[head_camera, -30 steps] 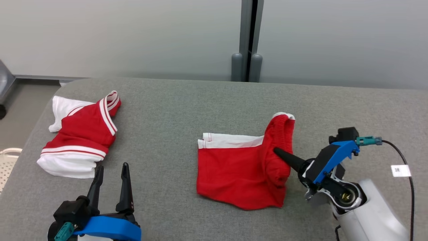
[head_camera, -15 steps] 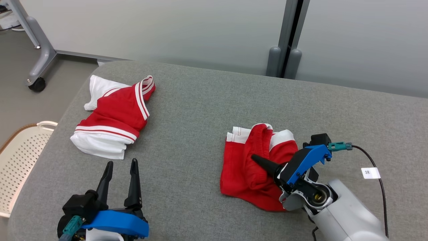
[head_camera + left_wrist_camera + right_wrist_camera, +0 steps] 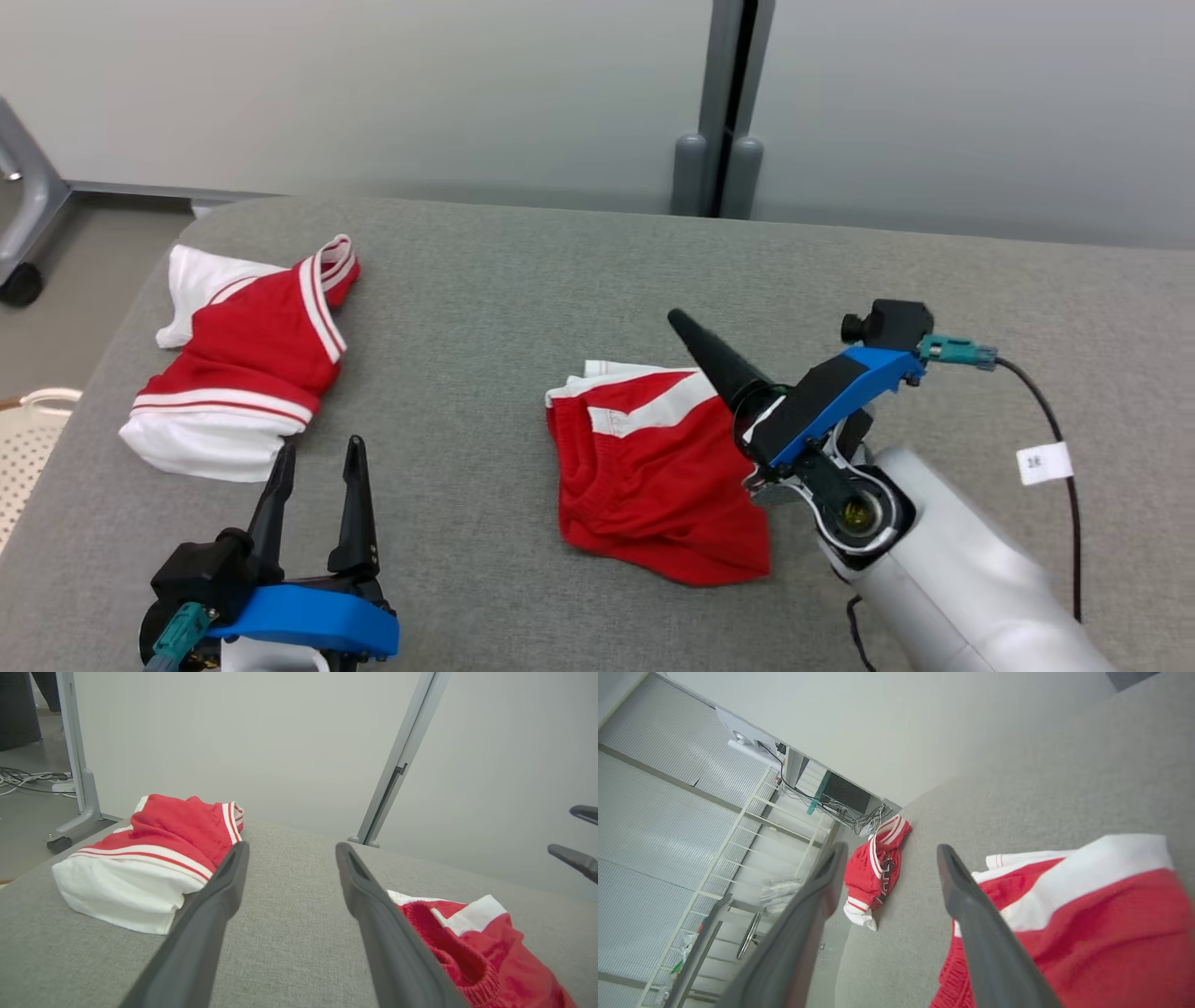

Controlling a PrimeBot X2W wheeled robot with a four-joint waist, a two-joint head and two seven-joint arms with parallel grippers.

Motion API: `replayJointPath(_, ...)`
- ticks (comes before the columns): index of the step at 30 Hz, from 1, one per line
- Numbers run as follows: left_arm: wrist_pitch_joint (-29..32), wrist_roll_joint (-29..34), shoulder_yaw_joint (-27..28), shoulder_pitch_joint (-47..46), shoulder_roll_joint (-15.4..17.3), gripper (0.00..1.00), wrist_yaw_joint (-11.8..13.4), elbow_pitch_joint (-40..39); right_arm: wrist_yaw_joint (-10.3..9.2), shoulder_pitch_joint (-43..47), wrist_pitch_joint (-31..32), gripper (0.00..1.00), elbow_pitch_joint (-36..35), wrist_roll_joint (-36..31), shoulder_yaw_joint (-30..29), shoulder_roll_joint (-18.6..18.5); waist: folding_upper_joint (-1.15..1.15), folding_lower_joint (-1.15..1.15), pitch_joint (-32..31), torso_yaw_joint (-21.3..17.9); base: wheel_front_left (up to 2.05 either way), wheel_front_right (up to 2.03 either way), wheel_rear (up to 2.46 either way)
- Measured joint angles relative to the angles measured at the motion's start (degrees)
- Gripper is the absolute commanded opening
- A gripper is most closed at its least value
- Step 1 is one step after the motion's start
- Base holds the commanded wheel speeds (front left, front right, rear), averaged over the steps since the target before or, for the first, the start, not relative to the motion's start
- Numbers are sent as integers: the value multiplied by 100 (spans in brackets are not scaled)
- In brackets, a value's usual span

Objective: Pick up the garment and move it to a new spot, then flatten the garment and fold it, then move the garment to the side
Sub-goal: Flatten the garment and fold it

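The garment, red shorts with white trim, lies folded over on itself at the middle of the grey table. It also appears in the left wrist view and in the right wrist view. My right gripper hangs just above the garment's far right part, open and holding nothing; its fingers stand apart in its own view. My left gripper rests open near the table's front left, and nothing lies between its fingers.
A second red and white garment lies bunched at the table's far left. A white perforated basket stands on the floor beyond the left edge. A grey partition post rises behind the table. A tagged cable trails from my right wrist.
My right gripper carried the waistband leftward over the shorts, then opened, let go and rose. The garment now lies folded. The head camera shifted; my left gripper stayed put.
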Motion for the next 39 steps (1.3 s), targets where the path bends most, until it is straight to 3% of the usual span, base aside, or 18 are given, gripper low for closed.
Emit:
replayJointPath(3, 0, 52, 71, 15, 10, 100, -1, -112, 0, 134, -443, 100, -566, -392, 159, -404, 0, 0, -36, -213, 0, 0, 0)
replayJointPath(9, 1, 154, 183, 53, 65, 100, -1, -263, 0, 492, -1323, 100, -1003, -1303, 366, -1028, 0, 0, -145, -634, 0, 0, 0)
replayJointPath(16, 0, 243, 393, 123, 134, 100, 1, -286, 0, 937, -1760, 100, -1011, -2809, -210, -1260, 0, -1, -314, -998, 0, 0, 0)
replayJointPath(22, 0, 300, 554, 133, 122, 100, 3, -321, 0, 1695, -1773, 100, -1325, -4597, -1610, -880, 0, -1, -368, -1144, 0, 0, 0)
replayJointPath(28, 0, 366, 600, 157, 99, 100, 3, -344, 0, 2234, -1774, 100, -1552, -5701, -2453, -402, 0, 0, -363, -1156, 0, 0, 0)
replayJointPath(33, 1, 504, 567, 177, 100, 100, 2, -274, 0, 2536, -1773, 100, -1588, -6232, -2830, -48, 0, -1, -357, -1142, 0, 0, 0)
replayJointPath(39, 0, 555, 568, 179, 98, 100, 2, -230, 0, 2576, -1773, 100, -1539, -6450, -2934, 68, 0, -1, -352, -1118, 0, 0, 0)
